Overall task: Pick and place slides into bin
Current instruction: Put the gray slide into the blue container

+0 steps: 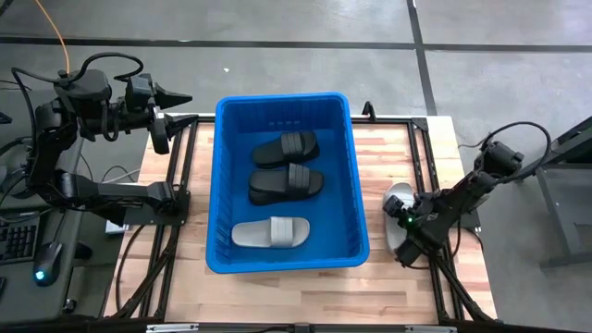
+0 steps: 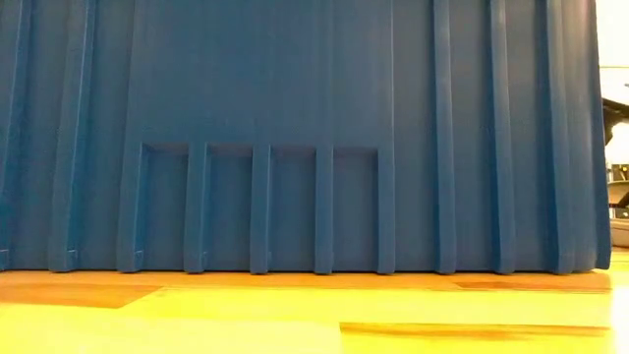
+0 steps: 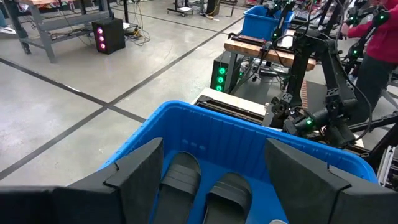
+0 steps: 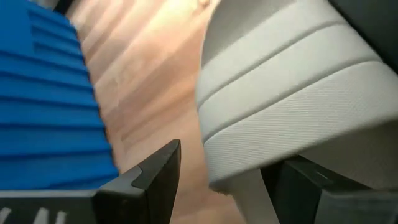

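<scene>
The blue bin (image 1: 287,190) stands in the middle of the table and fills the low view (image 2: 295,128). In it lie two black slides (image 1: 287,146) (image 1: 287,182) and one light grey slide (image 1: 271,232). Another light grey slide (image 1: 399,198) lies on the table right of the bin. My right gripper (image 1: 404,225) is low over its middle, open, with the slide's strap (image 4: 292,81) close between the fingers. My left gripper (image 1: 178,97) is open and empty, raised beyond the bin's far left corner, and looks over the bin's rim (image 3: 205,115). My right gripper stands open astride the grey slide on the table, coming from the far right and slanting down. One finger (image 4: 336,186) lies right against the slide's edge below the strap, and I cannot tell whether it touches. The other finger (image 4: 155,174) stands apart from it, with bare table between.
The wooden table top (image 1: 407,296) shows free room near the front edge and right of the bin. A black frame (image 1: 176,185) runs along the table's left side. In the left wrist view, other benches and a person's red sleeve (image 3: 373,28) show beyond the table.
</scene>
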